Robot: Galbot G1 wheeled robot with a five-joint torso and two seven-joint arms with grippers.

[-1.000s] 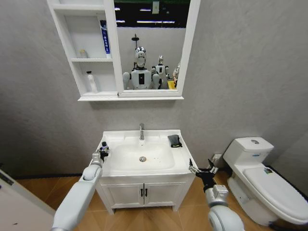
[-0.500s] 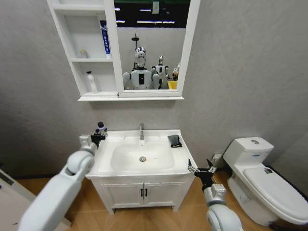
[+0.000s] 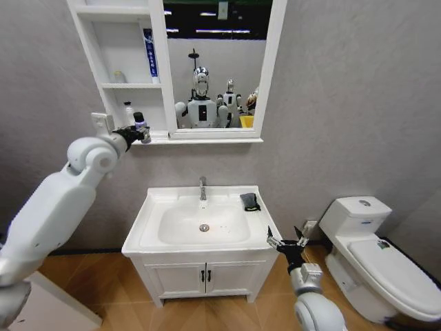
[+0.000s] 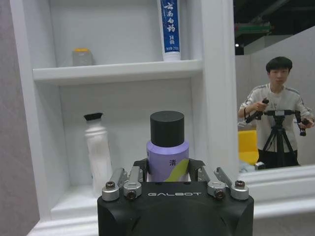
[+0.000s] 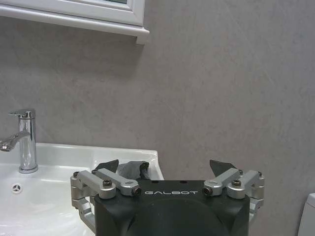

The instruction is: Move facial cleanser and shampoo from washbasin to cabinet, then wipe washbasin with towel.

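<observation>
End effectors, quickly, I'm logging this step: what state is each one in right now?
Left end effector: closed on the purple bottle, raised at the cabinet shelf.
Right end effector: open, empty, beside the washbasin.

Two bottles (image 4: pixel 167 147), one towel (image 3: pixel 250 201)
</observation>
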